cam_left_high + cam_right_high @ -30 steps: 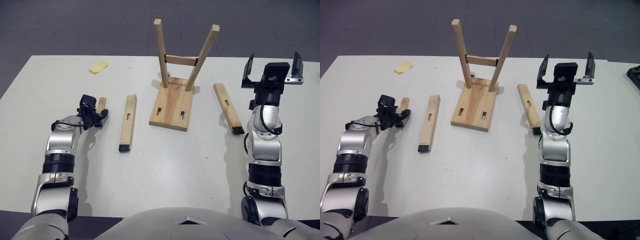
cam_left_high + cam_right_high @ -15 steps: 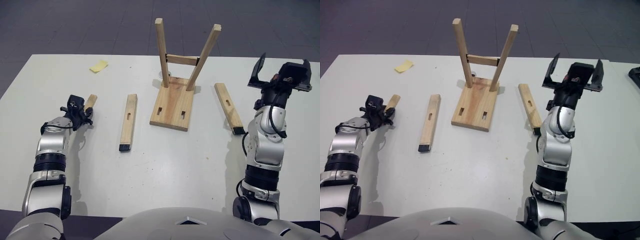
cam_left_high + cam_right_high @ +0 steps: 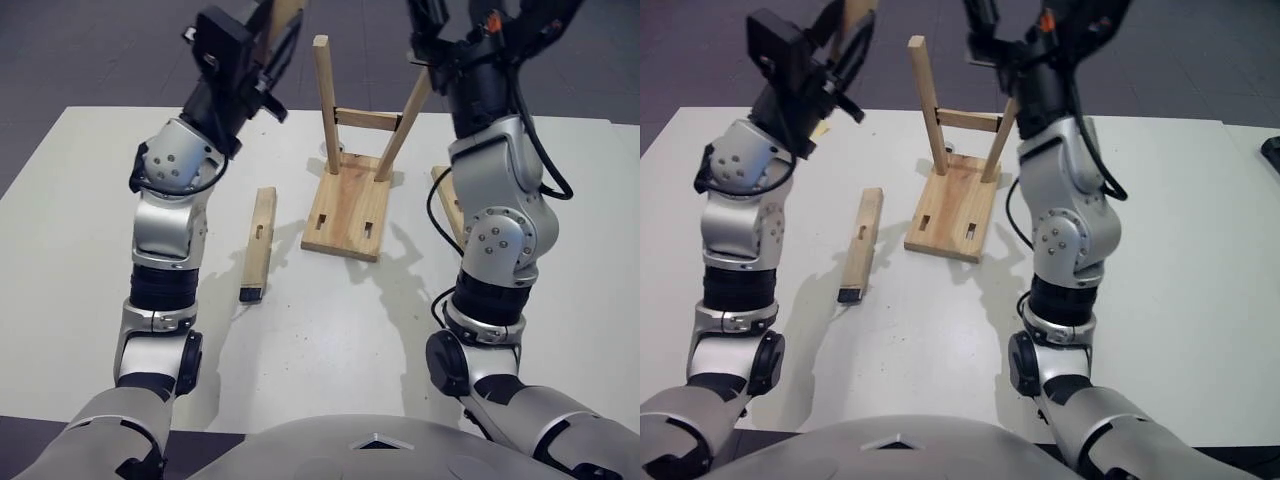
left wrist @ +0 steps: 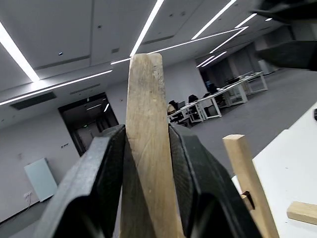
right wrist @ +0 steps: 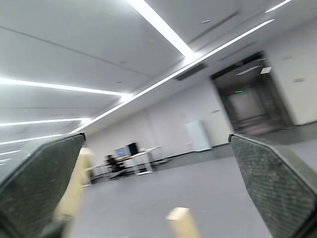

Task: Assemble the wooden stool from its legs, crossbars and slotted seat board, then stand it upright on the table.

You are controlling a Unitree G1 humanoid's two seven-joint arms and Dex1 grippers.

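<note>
Seat board (image 3: 345, 205) lies flat mid-bench, slots facing up; left upright leg (image 3: 324, 100) and right upright leg (image 3: 400, 130) stand in its far end, joined by a crossbar (image 3: 365, 120) partway up; near pair of slots open.

Loose leg (image 3: 258, 243) flat on the bench (image 3: 330, 340) just to the left of the board, dark-capped end toward me; second loose leg (image 3: 441, 188) flat on the right side of the board, mostly hidden behind my right arm.

Left gripper (image 4: 146, 144) is raised high over the bench's far left, left of the upright legs; pinching a wooden bar (image 4: 144, 84) between both fingers (image 4: 106, 163), bar sticking out well past the tips; bar clear of the bench and of the stool parts.

Right gripper (image 5: 156, 188) is raised too, up by the top of the right upright leg; fingers (image 5: 42, 183) spread wide, holding nothing; can't tell whether it touches that leg.
</note>
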